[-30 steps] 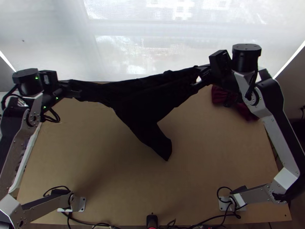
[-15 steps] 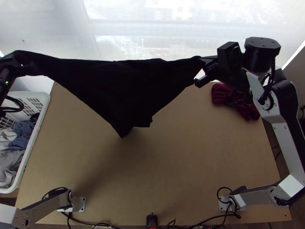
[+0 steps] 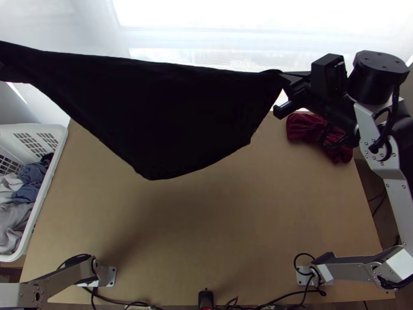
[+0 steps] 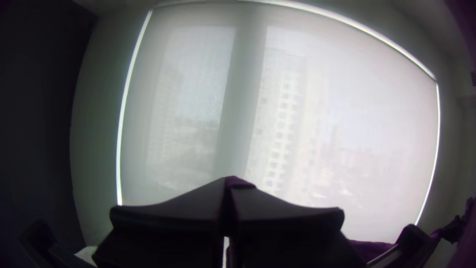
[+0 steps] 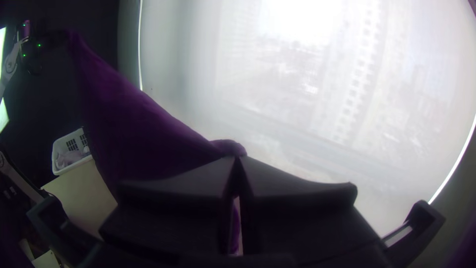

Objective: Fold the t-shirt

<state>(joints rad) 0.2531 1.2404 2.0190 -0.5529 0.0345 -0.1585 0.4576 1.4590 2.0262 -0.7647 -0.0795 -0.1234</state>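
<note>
The dark t-shirt (image 3: 160,113), black from above and purple in the wrist views, hangs stretched between the grippers, high over the table's far side. Its lower part droops to a rounded point. My right gripper (image 3: 287,78) is shut on its upper right corner; in the right wrist view the right gripper (image 5: 237,161) pinches a small bunch of the t-shirt (image 5: 134,129). The cloth's other end runs out past the top view's left edge. In the left wrist view my left gripper (image 4: 228,182) is shut on a bit of the t-shirt (image 4: 240,182) between its fingertips.
A white laundry basket (image 3: 58,150) with grey and blue clothes stands at the table's left side. A dark red cloth (image 3: 317,135) lies at the far right, under the right arm. Bare wooden table (image 3: 206,227) stretches between the arm bases. A window with a blind (image 3: 206,36) is behind.
The left gripper has moved left and away from the table's near side, the right one somewhat right and farther off. The t-shirt has risen and spread wider, and its hanging tail has drawn up.
</note>
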